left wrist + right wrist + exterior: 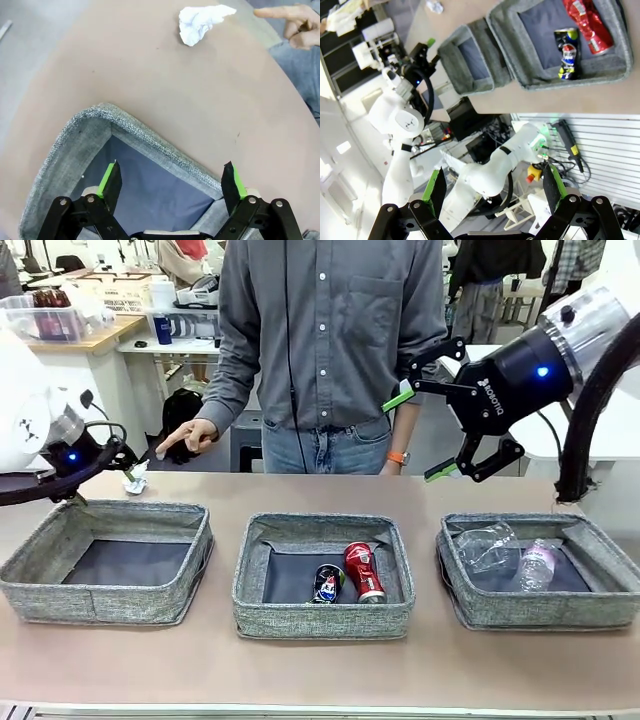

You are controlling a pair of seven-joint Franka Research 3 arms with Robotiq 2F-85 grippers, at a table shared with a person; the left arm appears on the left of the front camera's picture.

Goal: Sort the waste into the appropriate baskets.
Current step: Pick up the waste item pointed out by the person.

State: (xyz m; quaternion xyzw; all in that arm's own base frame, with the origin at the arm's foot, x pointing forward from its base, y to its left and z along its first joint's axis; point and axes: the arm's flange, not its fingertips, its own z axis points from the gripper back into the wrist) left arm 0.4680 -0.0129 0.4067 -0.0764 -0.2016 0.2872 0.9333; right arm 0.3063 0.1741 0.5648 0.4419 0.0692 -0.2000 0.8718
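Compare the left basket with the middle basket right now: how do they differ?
The left basket holds nothing, its dark bottom bare; the middle basket holds a red can and a dark blue can lying side by side. The left hand hangs open over the left basket's far corner; no hand is above the middle basket. Both are alike: shallow grey woven bins.

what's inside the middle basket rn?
Middle basket holds a red can and a dark blue can, lying side by side on its dark bottom. The near wall hides the front strip of the floor, so anything small there can't be seen.
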